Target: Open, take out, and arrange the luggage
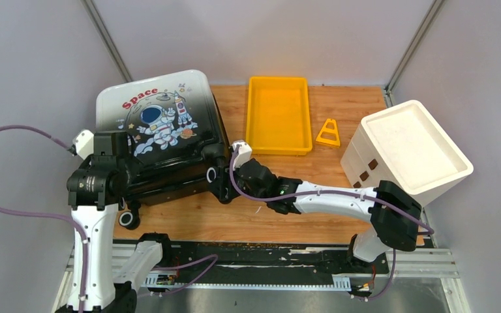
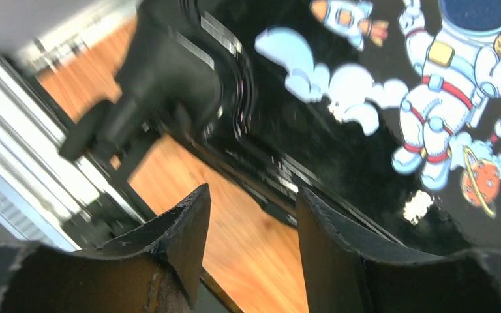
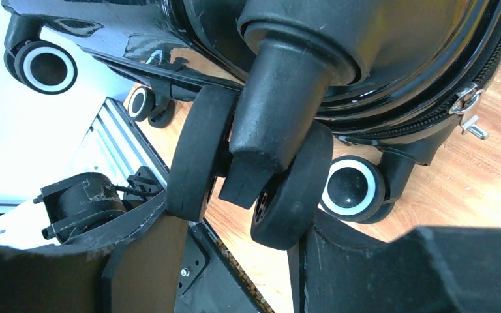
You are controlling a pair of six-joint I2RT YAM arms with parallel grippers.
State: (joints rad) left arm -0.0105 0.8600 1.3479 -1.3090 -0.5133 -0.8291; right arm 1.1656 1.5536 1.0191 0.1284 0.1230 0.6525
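While my left arm stands at the near left corner of the table, my left gripper hangs released, its two dark fingers spread with nothing between them. Past them my wrist view shows the black part of the shell, with the cartoon astronaut up to the right and a blurred black wheel mount at the upper left.

The luggage lies on the left rear of the table with its astronaut side and the red "Space" lettering facing up. It is white at the far end and black at the near end. Its wheels point toward me, and one white-hubbed wheel sits at the near left, just beside my left arm. Along the right-hand edge my right wrist view shows the zip line with the two shells together and a metal zipper pull hanging out.

My right arm reaches leftward across the table to the near right corner of the luggage. There my right gripper has its jaws one on each side of a twin wheel, close against both black discs. I cannot tell whether they are pressing on it or only bracketing it.

To the right of the luggage, at the back of the table, a yellow tray sits apart from it. An orange triangular piece stands just beside the tray's right side. A white drawer cabinet sits at the far right edge, behind my right elbow.
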